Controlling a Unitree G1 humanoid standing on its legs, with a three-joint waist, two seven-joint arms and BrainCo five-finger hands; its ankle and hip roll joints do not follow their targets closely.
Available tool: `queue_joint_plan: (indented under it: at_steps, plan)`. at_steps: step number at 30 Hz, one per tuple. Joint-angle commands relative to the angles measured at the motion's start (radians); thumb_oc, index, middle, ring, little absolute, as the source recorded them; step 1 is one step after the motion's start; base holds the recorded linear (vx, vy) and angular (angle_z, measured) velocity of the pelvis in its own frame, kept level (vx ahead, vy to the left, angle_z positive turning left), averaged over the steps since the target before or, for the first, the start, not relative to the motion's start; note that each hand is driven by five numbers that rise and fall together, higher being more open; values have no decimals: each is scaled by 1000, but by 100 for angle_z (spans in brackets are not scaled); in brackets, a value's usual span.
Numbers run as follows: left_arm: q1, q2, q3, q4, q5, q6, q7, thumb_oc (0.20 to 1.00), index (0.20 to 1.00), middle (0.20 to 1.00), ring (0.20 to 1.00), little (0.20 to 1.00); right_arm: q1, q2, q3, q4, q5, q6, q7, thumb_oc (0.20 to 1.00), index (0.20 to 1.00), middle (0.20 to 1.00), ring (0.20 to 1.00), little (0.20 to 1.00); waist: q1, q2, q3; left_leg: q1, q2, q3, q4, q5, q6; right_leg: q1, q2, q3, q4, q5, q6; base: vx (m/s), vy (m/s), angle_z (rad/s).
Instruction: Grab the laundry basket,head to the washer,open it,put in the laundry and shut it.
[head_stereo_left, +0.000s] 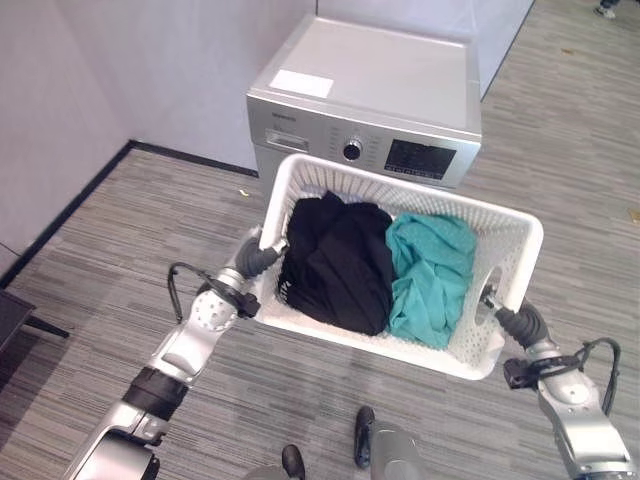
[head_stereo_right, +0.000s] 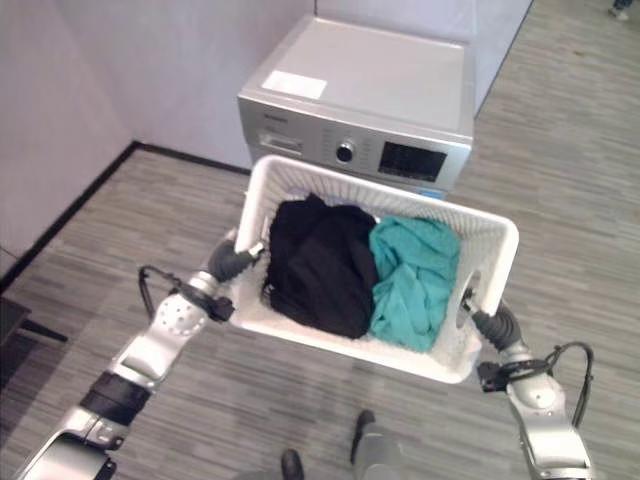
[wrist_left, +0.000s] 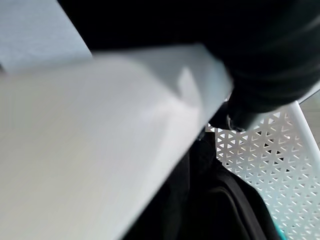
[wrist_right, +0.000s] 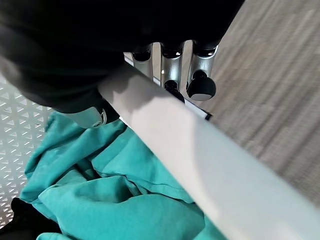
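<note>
Holding: white laundry basket (head_stereo_left: 505, 235), carried off the floor between both hands, just in front of the washer (head_stereo_left: 375, 95).
Left hand (head_stereo_left: 256, 258): at the basket's left rim; fingers closed on it, gripping.
Right hand (wrist_right: 172, 70): fingers outside the basket's right rim, thumb inside it, gripping.
Contents: black garment (head_stereo_left: 335, 260) on the left side, teal garment (head_stereo_left: 432, 270) on the right, touching each other, lying below the rim.
Risk, as a judgement: the washer's door lies behind and below the basket, so no hand is free to open it; releasing one side before setting the basket down would likely tip it and spill the clothes.
Surroundings: grey striped floor (head_stereo_left: 120, 250); pale wall (head_stereo_left: 150, 70) left of the washer, dark skirting along its foot.
</note>
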Motion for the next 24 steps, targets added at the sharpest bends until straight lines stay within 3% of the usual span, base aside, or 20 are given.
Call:
queue_joint_plan:
  at_steps: [1, 6, 9, 12, 13, 14, 15, 16, 17, 18, 19, 21, 22, 23, 24]
  plan:
    - [-207, 43, 113, 121, 4, -60, 88, 200, 200, 200, 200, 200, -114, -174, -49, 66, 83, -97, 31, 200, 200, 200, 200, 200, -12, 9, -139, 8, 22, -131, 6, -68, -20, -40, 20, 79, -30, 5, 79, 135, -48, 5]
    - [-335, 19, 38, 192, -29, -61, 115, 200, 200, 200, 200, 200, -249, -263, 8, 123, 95, -89, 1, 200, 200, 200, 200, 200, -26, 15, -130, 51, 16, -146, 19, -105, -26, -62, -16, 76, -104, 55, 98, 182, -56, 10]
    - [-405, 14, 8, 239, -70, -63, 133, 200, 200, 200, 200, 200, -363, -331, 69, 163, 104, -80, -14, 200, 200, 200, 200, 200, -28, 22, -132, 91, -1, -147, 30, -136, -25, -55, -32, 23, -118, 65, 99, 223, -28, 16]
    - [-471, 5, -13, 279, -111, -67, 139, 200, 200, 200, 200, 200, -441, -379, 109, 198, 123, -73, -16, 200, 200, 200, 200, 200, -32, 25, -145, 113, -2, -141, 36, -161, -30, -42, -35, -21, -97, 52, 93, 254, -93, 1]
    - [-596, -21, -57, 333, -136, -74, 167, 200, 200, 200, 200, 200, -506, -498, 119, 228, 149, -69, -23, 200, 200, 200, 200, 200, -53, 35, -168, 115, 35, -164, 134, -207, -61, -3, -6, -33, -76, 13, 67, 291, -167, 13]
    - [-599, -21, -57, 336, -137, -75, 167, 200, 200, 200, 200, 200, -510, -500, 121, 231, 150, -70, -23, 200, 200, 200, 200, 200, -55, 33, -167, 111, 32, -166, 137, -203, -62, -4, -10, -35, -78, 17, 65, 462, -304, 46]
    - [-674, -34, -93, 401, -163, -77, 182, 200, 200, 200, 200, 200, -579, -546, 163, 261, 161, -69, -23, 200, 200, 200, 200, 200, -59, 38, -174, 58, 72, -155, 311, -119, -118, 52, 24, -52, -77, -16, 28, 156, -147, 56]
    - [-675, -33, -93, 403, -163, -78, 182, 200, 200, 200, 200, 200, -584, -546, 167, 264, 162, -69, -24, 200, 200, 200, 200, 200, -62, 38, -174, 55, 71, -156, 313, -118, -118, 51, 23, -53, -78, -15, 28, 217, -207, 48]
    - [-707, -32, -114, 420, -176, -71, 180, 200, 200, 200, 200, 200, -623, -563, 191, 275, 162, -66, -27, 200, 200, 200, 200, 200, -56, 34, -167, 1, 85, -164, 445, -50, -143, 82, 34, -53, -85, -26, 8, 141, -201, 4]
    - [-755, -49, -137, 467, -180, -59, 182, 200, 200, 200, 200, 200, -670, -562, 230, 296, 170, -60, -32, 200, 200, 200, 200, 200, -39, 19, -147, -97, 89, -208, 658, 55, -165, 143, 69, -15, -105, -53, -37, 190, -250, -12]
    - [-768, -62, -151, 491, -183, -52, 179, 200, 200, 200, 200, 200, -690, -559, 248, 312, 168, -56, -32, 200, 200, 200, 200, 200, -32, 7, -144, -131, 84, -223, 708, 103, -165, 166, 78, 3, -117, -64, -55, 131, -188, -29]
    - [-782, -83, -170, 526, -190, -48, 173, 200, 200, 200, 200, 200, -725, -554, 283, 351, 171, -51, -38, 200, 200, 200, 200, 200, -24, -8, -135, -190, 90, -239, 745, 134, -166, 191, 75, 13, -126, -77, -71, 87, -91, -42]
    - [-799, -104, -186, 547, -208, -47, 167, 200, 200, 200, 200, 200, -756, -551, 314, 374, 177, -47, -42, 200, 200, 200, 200, 200, -21, -19, -126, -238, 115, -233, 736, 135, -160, 205, 68, 8, -127, -84, -75, 225, -76, -7]
    - [-827, -130, -202, 600, -212, -38, 168, 200, 200, 200, 200, 200, -790, -518, 360, 425, 182, -39, -56, 200, 200, 200, 200, 200, -12, -30, -118, -295, 146, -232, 636, 88, -139, 227, 61, 14, -138, -100, -65, 223, -2, 13]
    - [-834, -131, -214, 611, -203, -36, 170, 200, 200, 200, 200, 200, -799, -496, 377, 437, 179, -37, -58, 200, 200, 200, 200, 200, -8, -26, -120, -290, 158, -235, 580, 73, -139, 227, 63, 18, -139, -106, -57, 252, 85, 15]
